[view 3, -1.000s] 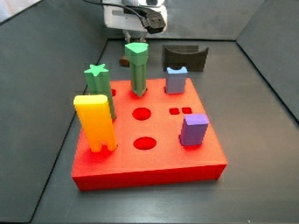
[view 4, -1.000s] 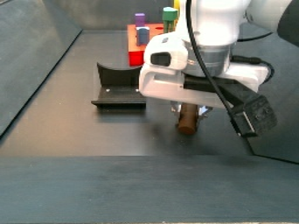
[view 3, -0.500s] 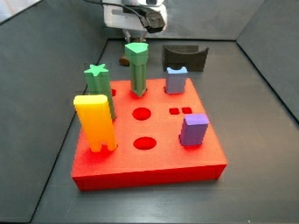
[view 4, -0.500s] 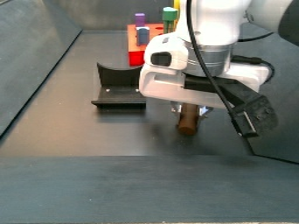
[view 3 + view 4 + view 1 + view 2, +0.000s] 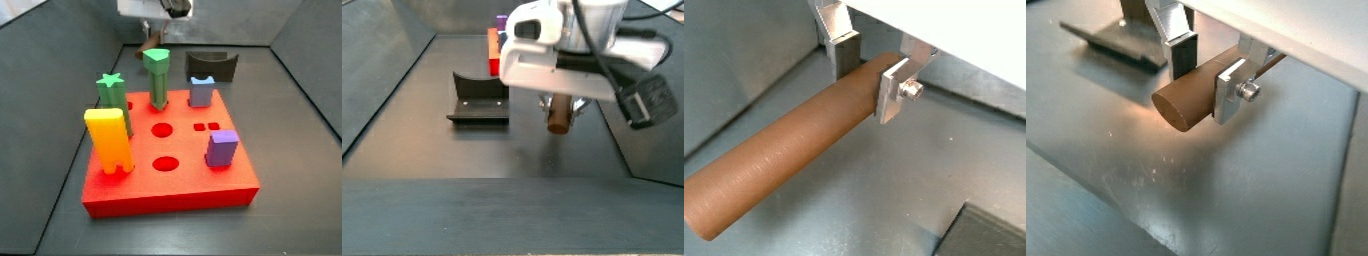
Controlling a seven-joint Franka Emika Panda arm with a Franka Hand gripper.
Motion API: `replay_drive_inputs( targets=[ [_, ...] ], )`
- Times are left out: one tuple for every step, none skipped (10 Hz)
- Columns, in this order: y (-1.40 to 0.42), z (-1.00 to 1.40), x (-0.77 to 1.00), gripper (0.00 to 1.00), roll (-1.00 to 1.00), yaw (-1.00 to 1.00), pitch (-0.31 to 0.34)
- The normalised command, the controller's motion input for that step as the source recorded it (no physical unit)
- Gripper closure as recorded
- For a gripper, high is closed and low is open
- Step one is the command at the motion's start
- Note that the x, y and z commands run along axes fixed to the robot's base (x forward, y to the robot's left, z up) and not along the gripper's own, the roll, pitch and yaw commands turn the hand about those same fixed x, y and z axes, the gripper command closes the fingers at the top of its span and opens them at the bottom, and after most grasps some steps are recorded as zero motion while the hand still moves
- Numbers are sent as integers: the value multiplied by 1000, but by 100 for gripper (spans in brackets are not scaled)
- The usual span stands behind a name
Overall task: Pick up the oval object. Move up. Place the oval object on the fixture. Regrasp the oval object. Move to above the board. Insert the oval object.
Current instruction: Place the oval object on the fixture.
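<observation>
The oval object is a brown rod (image 5: 791, 150), clamped near one end between my fingers (image 5: 890, 92). My gripper (image 5: 869, 72) is shut on it in both wrist views (image 5: 1207, 72); the rod's flat end (image 5: 1182, 101) faces the camera. In a side view my gripper (image 5: 559, 100) holds the rod (image 5: 556, 117) roughly level, lifted off the grey floor, to the right of the fixture (image 5: 477, 100). The red board (image 5: 167, 150) lies nearer the camera in a side view, with the fixture (image 5: 211, 66) behind it. The gripper's body (image 5: 156, 8) shows there, at the top edge, with the rod below it.
On the board stand a yellow block (image 5: 107, 138), a green star post (image 5: 110, 92), a green post (image 5: 156, 75), a blue piece (image 5: 201, 90) and a purple block (image 5: 222, 148). Round holes (image 5: 162, 129) lie open at its middle. Grey walls ring the floor.
My gripper has risen with the rod held in it; the rod is now off the floor. The board and fixture have not moved.
</observation>
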Motion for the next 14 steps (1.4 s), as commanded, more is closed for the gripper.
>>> replay_drive_inputs(
  targets=[
    [0, 1000, 0, 100, 0, 0, 0],
    [1, 1000, -1, 100, 4, -1, 9],
    [1, 1000, -14, 100, 12, -2, 26],
    [0, 1000, -17, 100, 26, -6, 30],
    [-1, 1000, -23, 100, 39, -9, 38],
    [0, 1000, -27, 100, 58, -11, 46],
    [0, 1000, -31, 100, 69, -8, 54],
    [-1, 908, -31, 100, 77, -2, 64],
    [0, 696, -22, 100, 88, 5, 75],
    [2, 535, -14, 100, 93, 11, 85],
    [2, 321, -6, 100, 88, 17, 101],
    [-596, 380, 1000, 100, 426, 382, -91],
    [-594, 315, 1000, 100, 412, 368, -76],
    [-553, 288, 1000, 100, 378, 292, -36]
  ],
)
